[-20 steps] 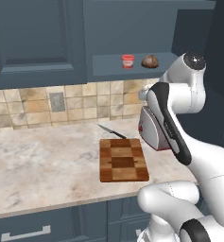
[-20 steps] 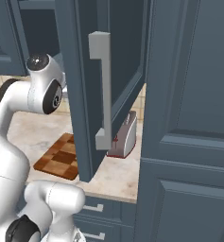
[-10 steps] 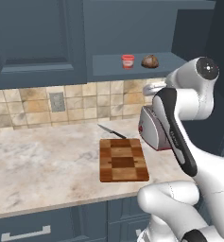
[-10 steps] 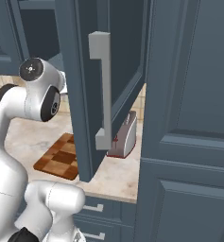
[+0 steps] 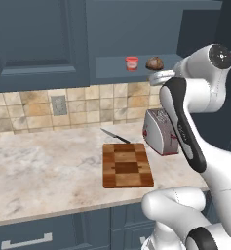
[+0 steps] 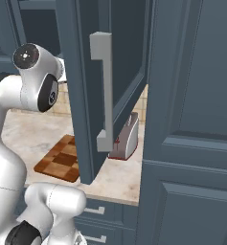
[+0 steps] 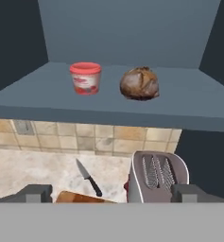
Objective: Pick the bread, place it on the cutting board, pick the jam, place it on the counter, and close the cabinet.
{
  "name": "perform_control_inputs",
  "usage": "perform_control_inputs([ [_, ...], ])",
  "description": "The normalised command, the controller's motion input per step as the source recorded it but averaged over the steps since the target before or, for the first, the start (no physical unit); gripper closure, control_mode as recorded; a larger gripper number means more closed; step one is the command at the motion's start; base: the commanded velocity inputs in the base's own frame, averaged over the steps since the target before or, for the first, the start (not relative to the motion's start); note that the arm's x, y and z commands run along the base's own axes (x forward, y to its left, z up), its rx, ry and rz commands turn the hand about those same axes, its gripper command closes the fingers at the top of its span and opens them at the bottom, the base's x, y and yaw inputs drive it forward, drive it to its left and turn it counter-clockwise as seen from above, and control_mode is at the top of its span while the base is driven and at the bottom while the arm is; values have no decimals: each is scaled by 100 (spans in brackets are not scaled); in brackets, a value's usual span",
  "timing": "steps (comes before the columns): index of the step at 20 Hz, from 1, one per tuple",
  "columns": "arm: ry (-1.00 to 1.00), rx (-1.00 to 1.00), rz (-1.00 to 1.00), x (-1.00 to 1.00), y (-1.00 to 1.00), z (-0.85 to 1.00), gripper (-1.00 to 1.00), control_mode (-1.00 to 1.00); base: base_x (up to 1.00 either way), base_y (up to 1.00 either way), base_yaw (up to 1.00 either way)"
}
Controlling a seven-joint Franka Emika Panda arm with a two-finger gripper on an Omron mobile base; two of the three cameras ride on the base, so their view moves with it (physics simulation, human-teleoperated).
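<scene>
Bread [image 7: 140, 83], jam [image 7: 85, 78] on cabinet [image 7: 123, 101] shelf.

Cutting board [image 7: 82, 197] mostly cut off at the hand view's bottom; jam [image 7: 86, 78] label perhaps unreadable.

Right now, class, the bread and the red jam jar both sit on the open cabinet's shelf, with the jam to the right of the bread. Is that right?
Not quite. Both do sit on the cabinet shelf, but the jam is to the left of the bread, as the hand view and left base view show.
</scene>
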Motion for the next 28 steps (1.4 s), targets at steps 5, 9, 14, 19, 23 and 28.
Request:
perform_control_inputs([
  [5,0,0,0,0,0,47,-100,-100,0,0,0],
  [9,0,0,0,9,0,22,-100,-100,0,0,0],
  [14,1,0,0,16,-3,2,-100,-100,0,0,0],
  [19,5,0,0,28,-11,-2,-100,-100,0,0,0],
  [23,8,0,0,36,-16,-11,-100,-100,0,0,0],
  [28,7,0,0,37,-13,-19,-100,-100,0,0,0],
])
